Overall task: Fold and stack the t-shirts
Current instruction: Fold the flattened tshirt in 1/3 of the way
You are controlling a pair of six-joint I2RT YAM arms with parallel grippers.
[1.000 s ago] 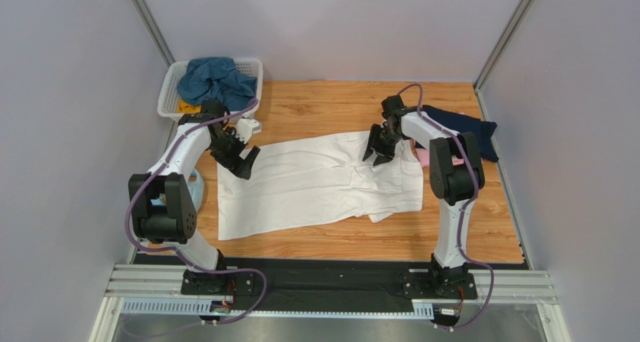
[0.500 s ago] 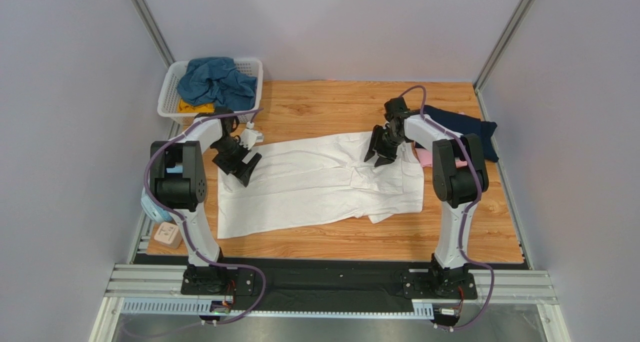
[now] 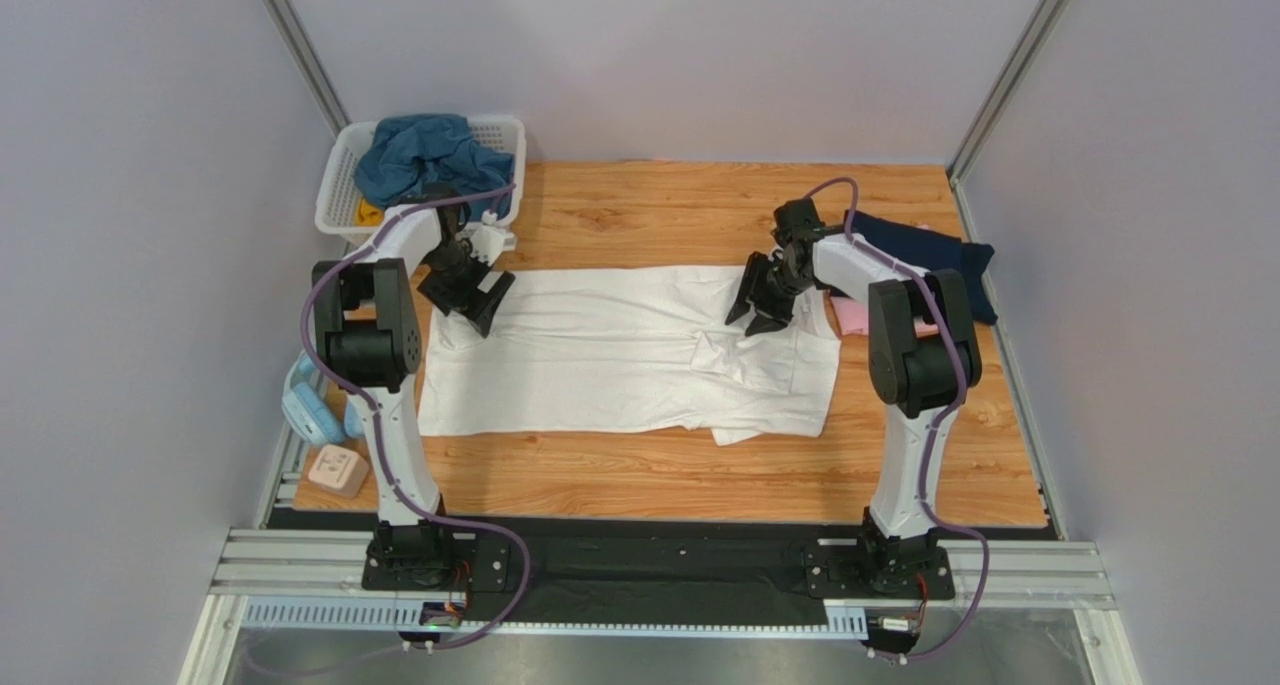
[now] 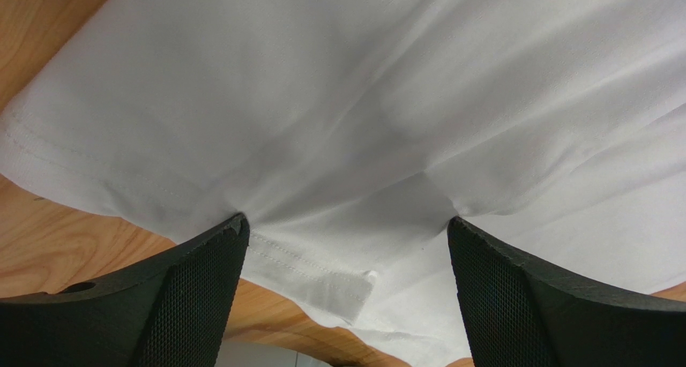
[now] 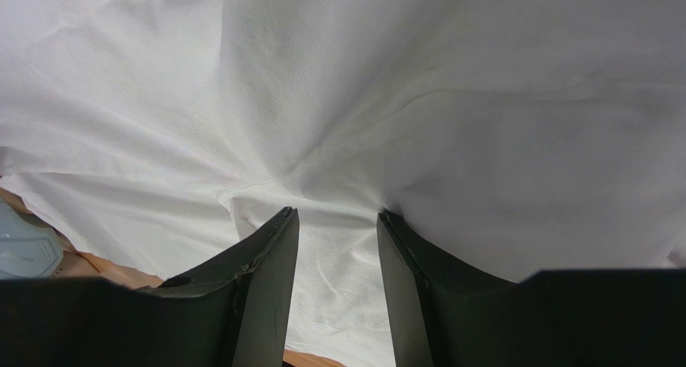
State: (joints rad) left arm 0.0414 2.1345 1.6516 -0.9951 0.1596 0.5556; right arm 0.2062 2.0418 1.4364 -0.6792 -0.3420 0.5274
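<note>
We seem to be flattening the white shirt (image 3: 631, 358): left gripper (image 3: 484, 307) wide open upper left, right gripper (image 3: 756, 313) half-open upper right. Next, we pinch an edge.

Probably lab, grey booth walls (image 3: 135, 190), aluminium rail (image 3: 1037, 573)

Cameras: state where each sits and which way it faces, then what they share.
Top external: fixed above and behind the arm bases, looking down at the table; both arms whole, left gripper and right gripper at the white t-shirt.
Left wrist: on the left arm, looking down past its wide-set fingers at the shirt's hem.
Right wrist: on the right arm, looking down past its narrower-set fingers at creased cloth.
Shared: the white t-shirt.
</note>
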